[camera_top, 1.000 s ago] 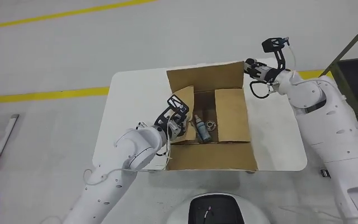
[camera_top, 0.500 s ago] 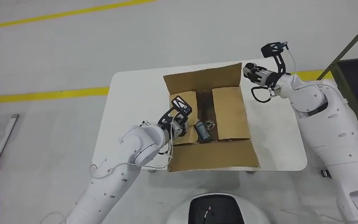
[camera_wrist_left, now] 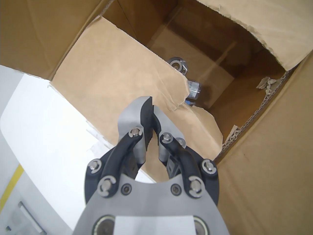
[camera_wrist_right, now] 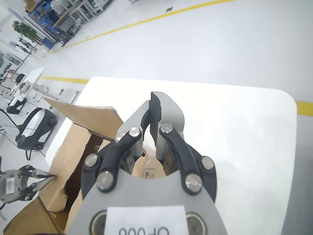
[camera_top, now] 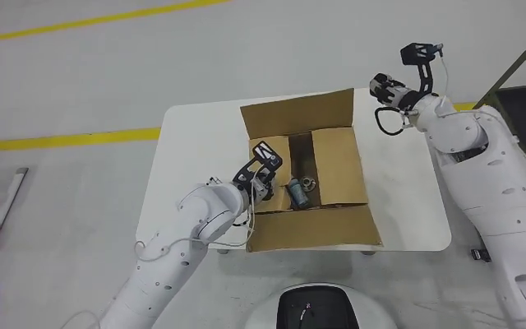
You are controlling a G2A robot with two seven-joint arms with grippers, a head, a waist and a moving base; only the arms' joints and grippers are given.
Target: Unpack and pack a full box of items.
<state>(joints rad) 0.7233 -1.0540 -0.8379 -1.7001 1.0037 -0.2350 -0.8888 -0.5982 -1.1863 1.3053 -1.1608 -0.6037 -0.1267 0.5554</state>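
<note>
An open cardboard box (camera_top: 341,169) stands in the middle of the white table (camera_top: 197,140). On its floor lie a small bottle with a blue cap (camera_top: 297,194) (camera_wrist_left: 194,90) and a metal ring part (camera_top: 310,183) (camera_wrist_left: 178,64). My left gripper (camera_top: 265,154) (camera_wrist_left: 148,110) is shut, with nothing between its fingers. It hovers over the torn left inner flap (camera_wrist_left: 117,74), at the box's left side. My right gripper (camera_top: 421,54) (camera_wrist_right: 152,111) is shut and empty, raised over the table's back right part, just right of the box's back flap (camera_top: 300,111) (camera_wrist_right: 83,114).
Bare table strips run to the left (camera_top: 201,181) and right (camera_top: 407,189) of the box. The near flap (camera_top: 312,229) hangs out toward the table's front edge. Yellow floor lines (camera_top: 74,138) cross behind the table.
The left inner flap, raised a second ago, now lies folded inward under my left gripper. My right gripper has drawn up and away from the back flap's corner.
</note>
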